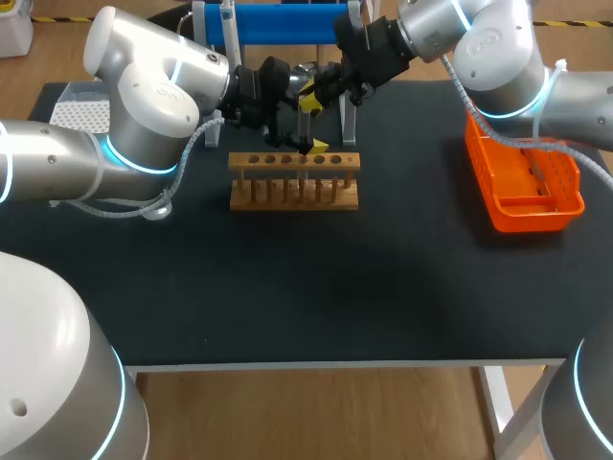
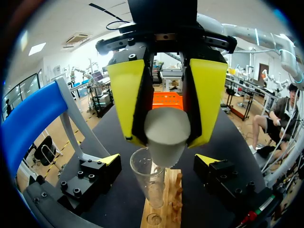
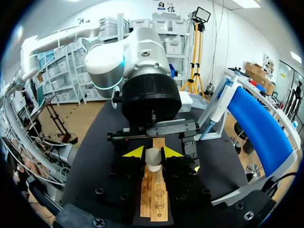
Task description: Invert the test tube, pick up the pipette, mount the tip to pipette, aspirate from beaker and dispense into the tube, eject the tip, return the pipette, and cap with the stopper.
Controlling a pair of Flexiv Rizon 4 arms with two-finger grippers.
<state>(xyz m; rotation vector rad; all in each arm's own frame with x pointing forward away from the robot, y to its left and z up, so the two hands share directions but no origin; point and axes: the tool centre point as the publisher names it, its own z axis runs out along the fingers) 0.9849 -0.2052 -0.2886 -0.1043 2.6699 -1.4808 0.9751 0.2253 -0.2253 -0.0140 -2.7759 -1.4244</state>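
Test tube [image 2: 148,178]: one, clear glass, upright in one wooden rack [image 1: 294,192] at table centre, mouth up. Stopper [image 2: 164,127]: one, white, tapered, directly over the tube's mouth; whether it touches the rim cannot be judged. Right gripper [image 2: 165,138] clamps the stopper from two sides between its two yellow tips. Right gripper [image 3: 153,153] comes in from the rack's 1 o'clock. Left gripper's two fingers straddle the tube with a gap on either side, gripping nothing. One orange basket [image 1: 524,182] sits at the rack's 3 o'clock, well apart. One white dotted tray [image 1: 81,113] lies at 10 o'clock. One blue-barred stand [image 1: 283,24] stands at 12 o'clock, farthest back.
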